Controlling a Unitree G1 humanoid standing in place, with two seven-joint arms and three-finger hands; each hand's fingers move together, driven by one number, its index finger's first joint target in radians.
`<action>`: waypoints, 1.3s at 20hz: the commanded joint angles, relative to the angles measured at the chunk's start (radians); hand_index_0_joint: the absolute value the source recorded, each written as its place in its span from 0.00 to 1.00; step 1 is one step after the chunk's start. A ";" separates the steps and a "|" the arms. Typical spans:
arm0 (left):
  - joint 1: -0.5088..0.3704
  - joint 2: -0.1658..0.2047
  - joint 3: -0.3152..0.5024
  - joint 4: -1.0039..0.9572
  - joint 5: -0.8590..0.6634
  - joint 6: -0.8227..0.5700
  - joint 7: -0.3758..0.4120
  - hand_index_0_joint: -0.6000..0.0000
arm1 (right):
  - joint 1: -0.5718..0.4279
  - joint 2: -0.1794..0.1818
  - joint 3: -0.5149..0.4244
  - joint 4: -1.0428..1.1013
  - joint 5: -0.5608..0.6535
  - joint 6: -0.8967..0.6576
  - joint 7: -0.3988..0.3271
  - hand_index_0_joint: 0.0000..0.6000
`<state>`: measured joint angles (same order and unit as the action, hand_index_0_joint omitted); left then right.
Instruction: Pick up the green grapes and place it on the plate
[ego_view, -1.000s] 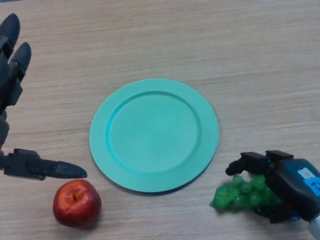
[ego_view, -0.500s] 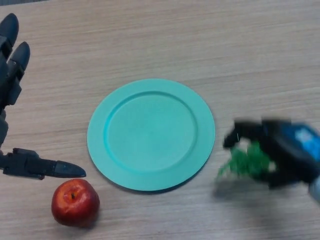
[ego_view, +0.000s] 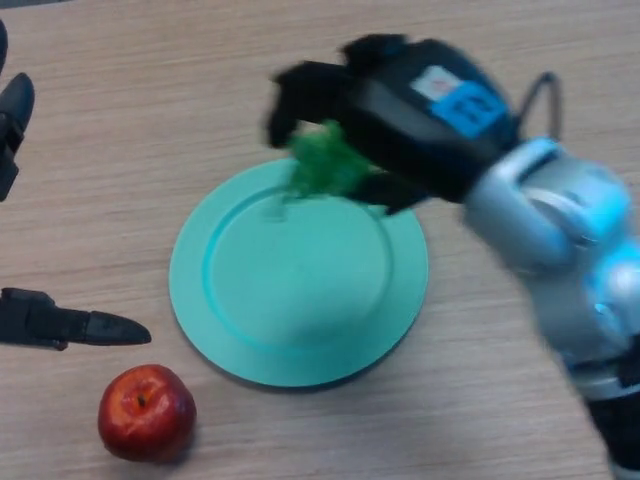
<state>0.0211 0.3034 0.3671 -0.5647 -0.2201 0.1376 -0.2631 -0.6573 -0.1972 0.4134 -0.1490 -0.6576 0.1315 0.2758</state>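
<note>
My right hand is shut on the green grapes and holds them in the air above the far part of the teal plate. The bunch hangs below the curled fingers, over the plate's upper rim. The plate lies flat on the wooden table at the centre. My left hand is open at the left edge, thumb pointing right, fingers spread upward, well left of the plate.
A red apple sits on the table at the lower left, just below my left thumb and near the plate's lower left rim. My right forearm crosses the right side of the view.
My right hand lifted the grapes from the table at the lower right and carried them up and left over the plate. The left hand shifted slightly left.
</note>
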 joint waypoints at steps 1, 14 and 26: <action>-0.023 0.036 0.075 -0.034 -0.024 -0.142 0.019 1.00 | -0.100 0.006 -0.042 -0.040 0.000 -0.025 -0.145 1.00; -0.010 0.028 0.079 -0.023 -0.014 -0.144 0.023 1.00 | -0.051 0.007 -0.035 -0.222 0.203 0.155 -0.093 0.00; -0.006 0.014 0.056 -0.095 -0.036 -0.084 0.013 1.00 | 0.510 -0.030 -0.481 -0.744 0.767 0.356 -0.103 0.00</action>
<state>0.0353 0.2860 0.3703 -0.6045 -0.2340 0.1368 -0.2643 -0.1148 -0.2101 -0.0428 -0.8306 0.0554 0.6364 0.1966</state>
